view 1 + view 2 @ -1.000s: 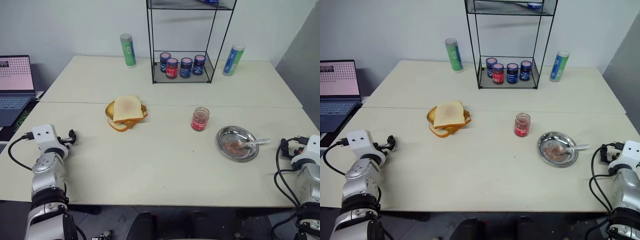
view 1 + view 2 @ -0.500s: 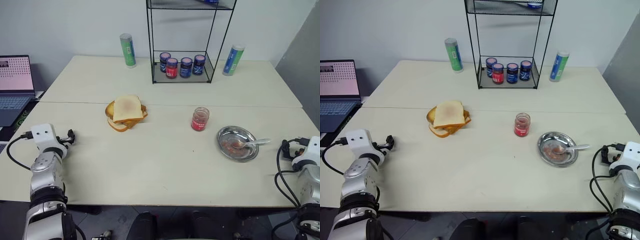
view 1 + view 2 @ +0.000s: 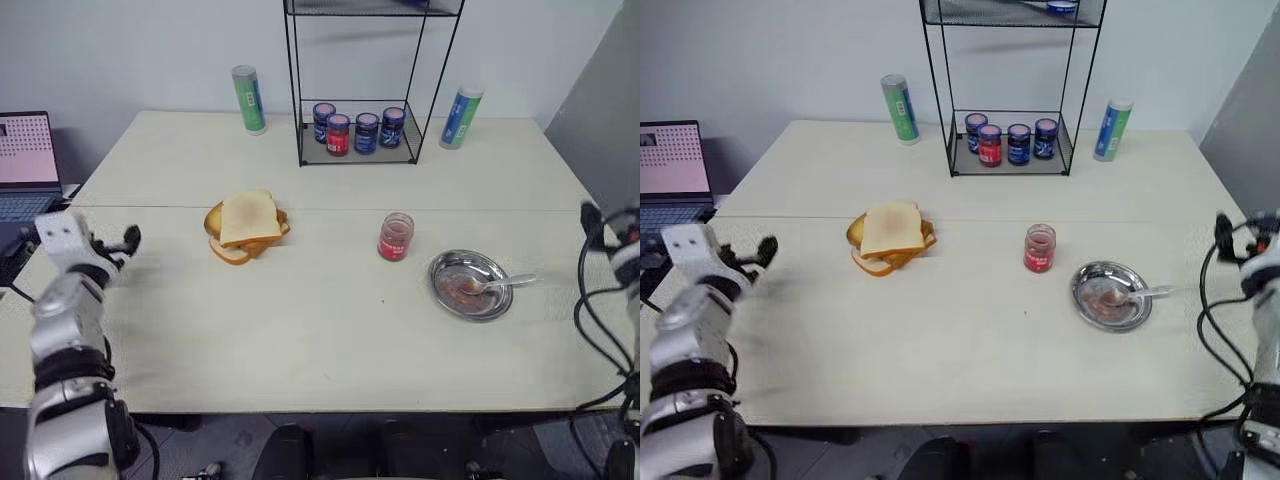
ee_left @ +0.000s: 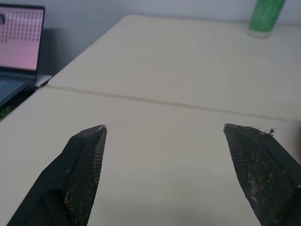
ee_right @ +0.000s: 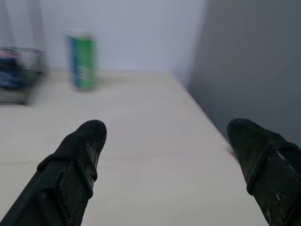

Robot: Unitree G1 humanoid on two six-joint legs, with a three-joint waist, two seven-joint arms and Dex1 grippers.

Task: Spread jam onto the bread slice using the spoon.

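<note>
steel spoon (image 3: 497,285) lies well apart from both empty, spread jaws

The whole worktop (image 3: 330,330) is taken in from above by the two head views, which are aimed forward and down and share nearly the same scene (the wire rack (image 3: 365,90) at the far edge included). The left wrist view is set low and close over the worktop, looking between its spread fingers (image 4: 80,174) across bare tabletop. The right wrist view faces a green can (image 5: 82,61) near a grey wall.
</note>
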